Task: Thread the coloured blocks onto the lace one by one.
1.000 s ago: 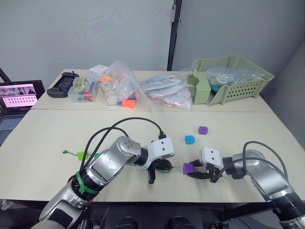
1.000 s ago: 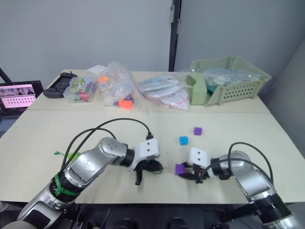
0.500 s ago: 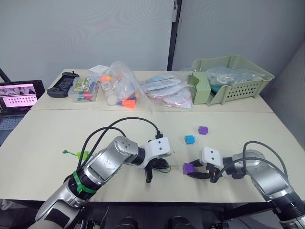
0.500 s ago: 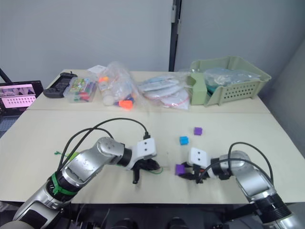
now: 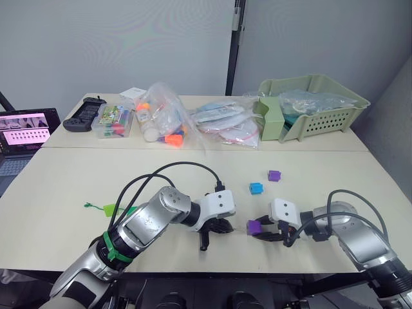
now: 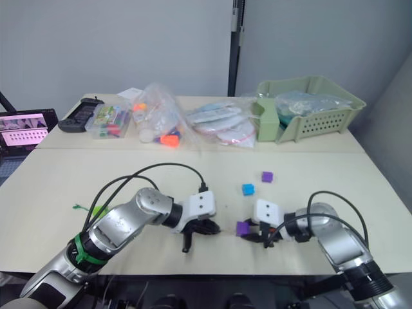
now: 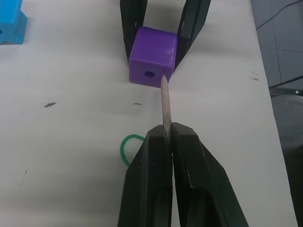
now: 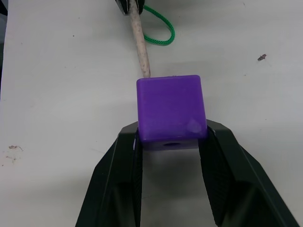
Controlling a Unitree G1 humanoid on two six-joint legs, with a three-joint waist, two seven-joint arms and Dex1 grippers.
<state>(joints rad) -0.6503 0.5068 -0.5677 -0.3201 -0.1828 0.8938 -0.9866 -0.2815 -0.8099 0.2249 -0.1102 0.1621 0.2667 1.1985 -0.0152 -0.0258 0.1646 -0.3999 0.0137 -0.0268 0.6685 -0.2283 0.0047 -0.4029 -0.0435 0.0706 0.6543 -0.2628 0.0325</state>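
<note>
From the head camera I see my left gripper (image 5: 217, 226) and right gripper (image 5: 261, 230) facing each other at the near edge of the table (image 5: 77, 180), a purple cube (image 5: 253, 226) between them. A blue cube (image 5: 256, 188) and a second purple cube (image 5: 274, 175) lie just beyond, near each other. The lace's green tab end (image 5: 90, 206) rests far to the left.

On my left wrist camera, the jaws are clenched on the pale tip (image 7: 164, 101) of the lace (image 7: 125, 146); the tip meets the cube's face just beside its hole.

On my right wrist camera, the jaws grasp the purple cube by two opposite sides, and the tip touches its far face.
</note>
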